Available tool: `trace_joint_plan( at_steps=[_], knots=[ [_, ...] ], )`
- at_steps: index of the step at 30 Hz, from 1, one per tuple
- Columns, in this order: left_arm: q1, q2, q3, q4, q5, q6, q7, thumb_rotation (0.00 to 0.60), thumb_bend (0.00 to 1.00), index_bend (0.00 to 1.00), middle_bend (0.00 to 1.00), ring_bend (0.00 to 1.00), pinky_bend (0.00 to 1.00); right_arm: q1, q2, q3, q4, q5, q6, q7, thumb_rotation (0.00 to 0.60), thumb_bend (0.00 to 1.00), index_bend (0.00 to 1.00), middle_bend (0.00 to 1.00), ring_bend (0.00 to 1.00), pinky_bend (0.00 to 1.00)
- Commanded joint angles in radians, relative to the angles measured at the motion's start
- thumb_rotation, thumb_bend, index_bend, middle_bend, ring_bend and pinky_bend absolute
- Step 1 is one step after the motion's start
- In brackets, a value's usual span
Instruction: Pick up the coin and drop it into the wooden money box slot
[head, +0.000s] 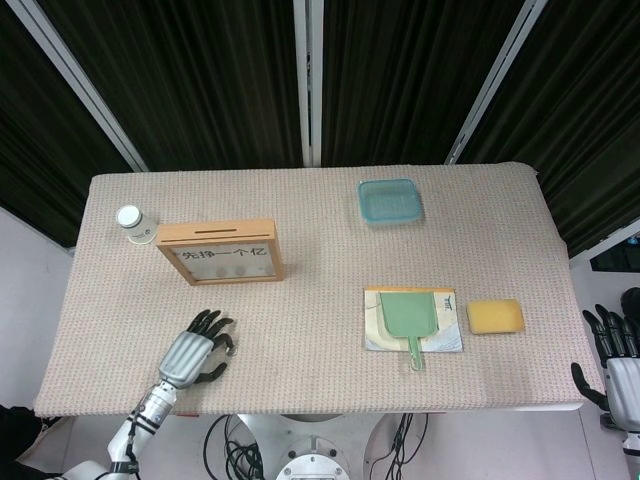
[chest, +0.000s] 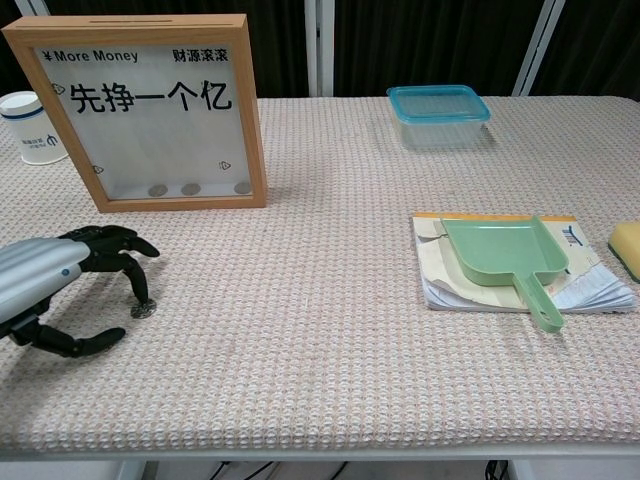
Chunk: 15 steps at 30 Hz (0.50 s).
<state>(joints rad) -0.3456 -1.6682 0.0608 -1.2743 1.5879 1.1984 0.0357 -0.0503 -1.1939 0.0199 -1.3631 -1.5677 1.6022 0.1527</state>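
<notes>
Left hand (chest: 60, 285) arches fingers down; right hand (head: 618, 360) rests apart, fingers spread.

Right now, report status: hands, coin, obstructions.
Left hand fingertips on coin, coin flat on table. Right hand off table, empty. Money box slot unobstructed.
</notes>
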Motion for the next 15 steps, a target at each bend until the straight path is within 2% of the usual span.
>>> trace_joint_plan(
  at_steps=[1, 15],
  knots=[
    [-0.001, -0.003, 0.001, 0.003, 0.000, -0.001, -0.002, 0.600, 0.31, 0.41, 0.13, 0.01, 0.06, 0.000, -0.001, 0.000, 0.001, 0.001, -0.001, 0.001, 0.600, 0.33, 0.00, 0.00, 0.00, 0.00],
    [-0.020, -0.017, -0.003, 0.022, -0.007, -0.022, -0.010, 0.600, 0.29, 0.43, 0.14, 0.01, 0.06, -0.002, -0.005, -0.001, 0.014, 0.005, -0.005, 0.011, 0.600, 0.33, 0.00, 0.00, 0.00, 0.00]
  ],
)
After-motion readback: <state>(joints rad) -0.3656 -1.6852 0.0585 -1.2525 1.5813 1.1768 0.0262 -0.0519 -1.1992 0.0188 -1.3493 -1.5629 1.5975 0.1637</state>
